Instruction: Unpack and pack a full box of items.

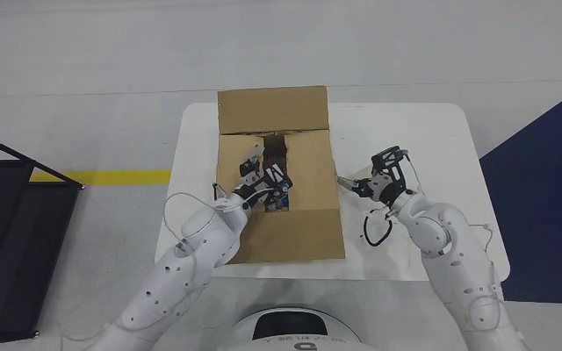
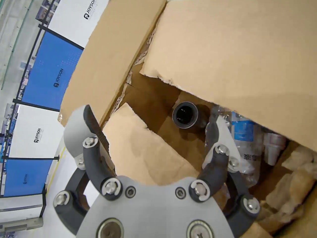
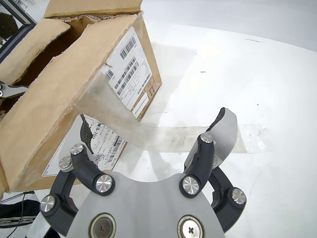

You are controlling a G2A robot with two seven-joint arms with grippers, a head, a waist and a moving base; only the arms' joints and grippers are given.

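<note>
Seemingly we are unpacking, so our left gripper (image 2: 149, 116), spread wide, next needs to push the box's right flap open.

One cardboard box (image 1: 312, 193), one black tube (image 2: 185, 118), one tape strip (image 3: 178, 137) — perhaps two plastic bottles (image 2: 244, 130).

A white table (image 1: 439, 140) is set on a grey floor (image 1: 88, 53) marked with 1 yellow line (image 1: 101, 177). A black frame (image 1: 19, 241) is placed to its left; blue and white panels (image 2: 57, 75) are seen beyond.
</note>
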